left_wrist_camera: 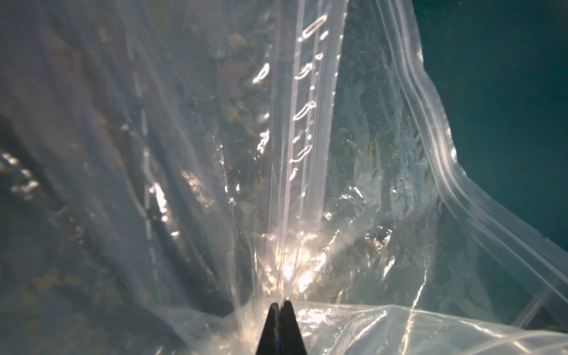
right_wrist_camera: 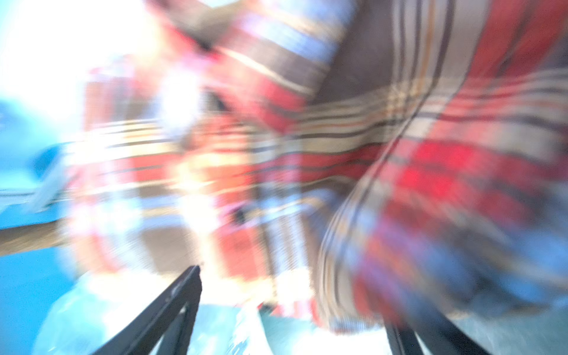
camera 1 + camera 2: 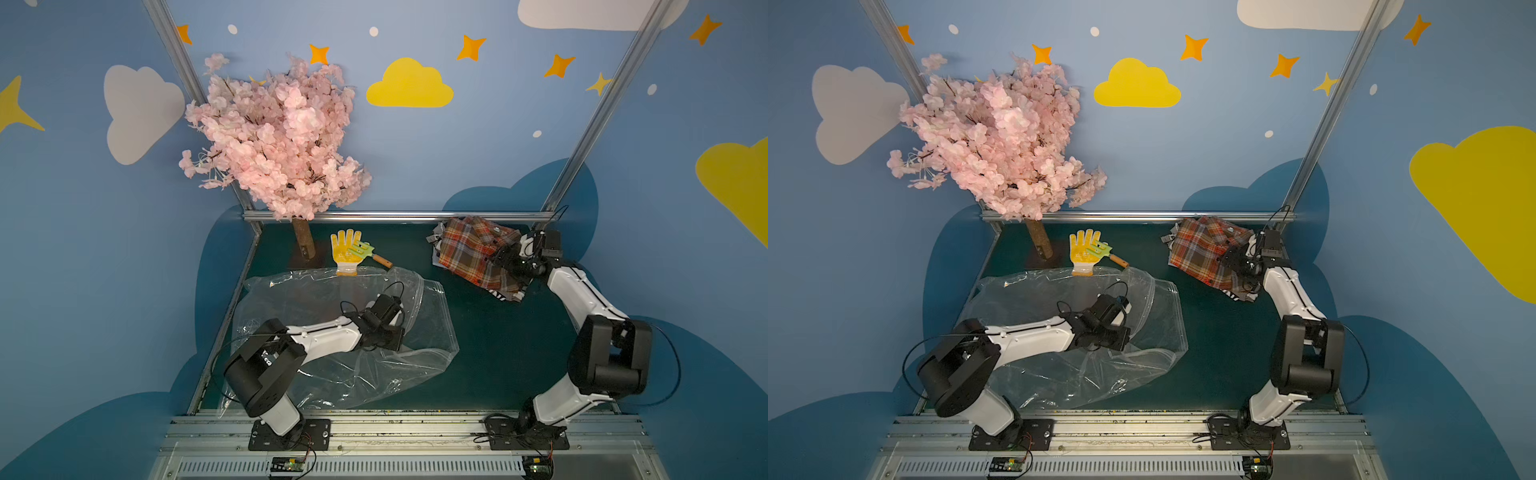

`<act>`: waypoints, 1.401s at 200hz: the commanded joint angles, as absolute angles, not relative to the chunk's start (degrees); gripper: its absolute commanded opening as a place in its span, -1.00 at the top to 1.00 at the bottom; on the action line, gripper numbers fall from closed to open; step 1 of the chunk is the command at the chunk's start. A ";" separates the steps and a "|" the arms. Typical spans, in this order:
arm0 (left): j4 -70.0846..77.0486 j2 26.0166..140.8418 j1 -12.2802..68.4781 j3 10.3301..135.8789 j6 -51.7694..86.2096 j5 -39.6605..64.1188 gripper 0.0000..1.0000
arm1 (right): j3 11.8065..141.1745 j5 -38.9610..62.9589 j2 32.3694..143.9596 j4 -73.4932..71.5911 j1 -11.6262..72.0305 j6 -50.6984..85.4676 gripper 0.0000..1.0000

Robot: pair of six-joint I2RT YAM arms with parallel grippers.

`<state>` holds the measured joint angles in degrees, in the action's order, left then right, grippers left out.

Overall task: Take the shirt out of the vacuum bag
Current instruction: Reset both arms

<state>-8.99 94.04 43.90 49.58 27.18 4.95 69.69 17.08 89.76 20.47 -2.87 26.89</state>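
The large clear crinkly plastic vacuum bag (image 3: 299, 299) sprawls at 8 o'clock on the dark green table (image 3: 478, 353): light, slippery film, with the left gripper (image 1: 280, 307) clamped on it. The soft, limp red-brown plaid shirt (image 3: 469, 253) lies outside the bag at 2 o'clock. The right gripper (image 3: 500, 258) gapes over it, and a bunched fold is likely the best hold.

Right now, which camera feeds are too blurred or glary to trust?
Right wrist view: heavy blur, the shirt is only smeared plaid, washed out white at one corner. Left wrist view: mostly sharp, but glare flares on the bag just past the left gripper. Both top views: clear, evenly lit.
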 commanded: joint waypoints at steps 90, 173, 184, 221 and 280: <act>-17.40 69.71 42.19 51.64 24.69 0.22 -1.00 | 49.20 19.98 54.12 21.80 -2.51 25.24 -0.83; -23.45 40.86 29.96 35.67 29.65 -18.65 -1.00 | 34.09 14.79 51.93 21.02 -1.15 21.94 -0.87; -21.78 41.03 25.51 33.12 31.54 -18.67 -1.00 | 32.31 13.89 53.70 18.72 -0.82 21.22 -0.87; -12.45 49.76 15.75 26.59 34.52 -26.14 -1.00 | 30.58 9.13 60.96 12.48 0.47 17.84 -0.87; 21.05 53.57 12.03 18.39 14.62 -37.65 -1.00 | 22.62 0.23 59.79 -17.65 4.50 4.26 -0.87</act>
<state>1.23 54.04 13.08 20.93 27.18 -30.94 28.75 6.37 60.90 2.52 3.90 12.49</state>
